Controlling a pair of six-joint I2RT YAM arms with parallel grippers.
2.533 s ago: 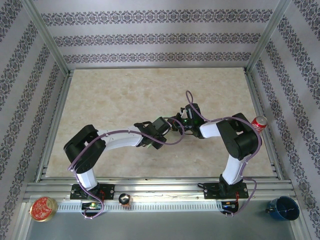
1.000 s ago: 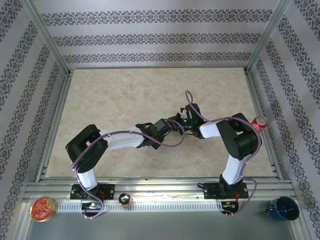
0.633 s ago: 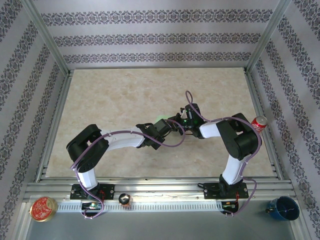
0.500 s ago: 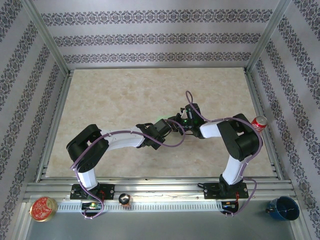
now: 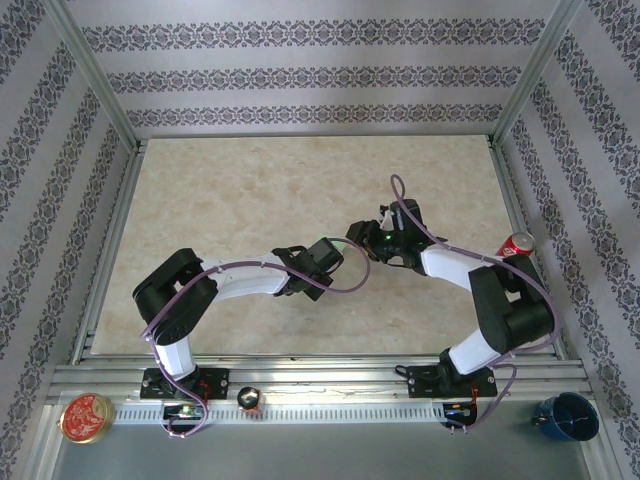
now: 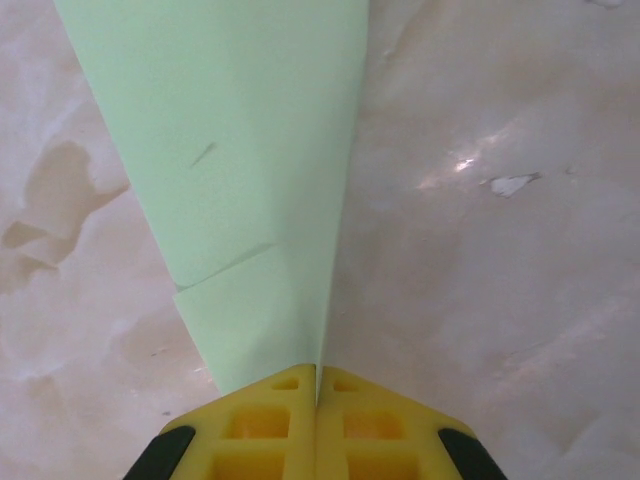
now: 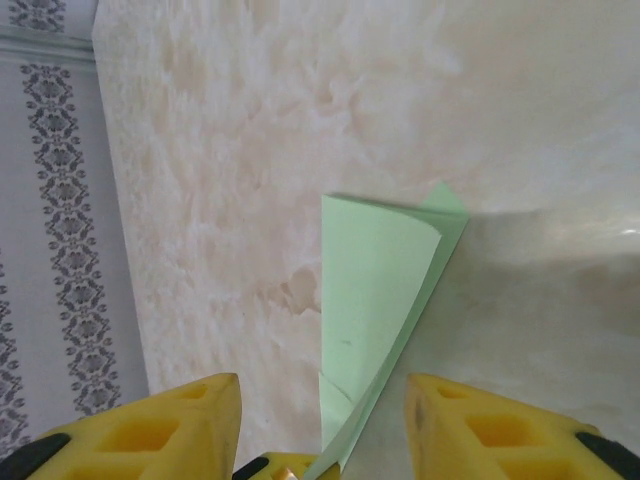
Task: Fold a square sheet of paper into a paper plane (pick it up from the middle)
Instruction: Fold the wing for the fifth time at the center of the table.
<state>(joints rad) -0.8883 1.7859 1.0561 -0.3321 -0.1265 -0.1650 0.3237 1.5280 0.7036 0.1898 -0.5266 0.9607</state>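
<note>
Left gripper (image 6: 316,385): clenched on thin pale-green folded paper sheet (image 6: 240,150), mid-frame in top view | Right gripper (image 7: 320,400): jaws apart, grasping nothing | Advice: keep the pinch on the crease; align edges squarely before pressing.

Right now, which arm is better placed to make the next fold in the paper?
Probably right: the right pincer is open and free, facing the green paper, while the left pincer is shut on it.

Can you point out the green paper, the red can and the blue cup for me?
green paper (image 6: 240,150), left wrist view, its flat folded face.
red can (image 5: 516,247), top view, its red body.
blue cup (image 5: 570,416), top view, its inside.
</note>
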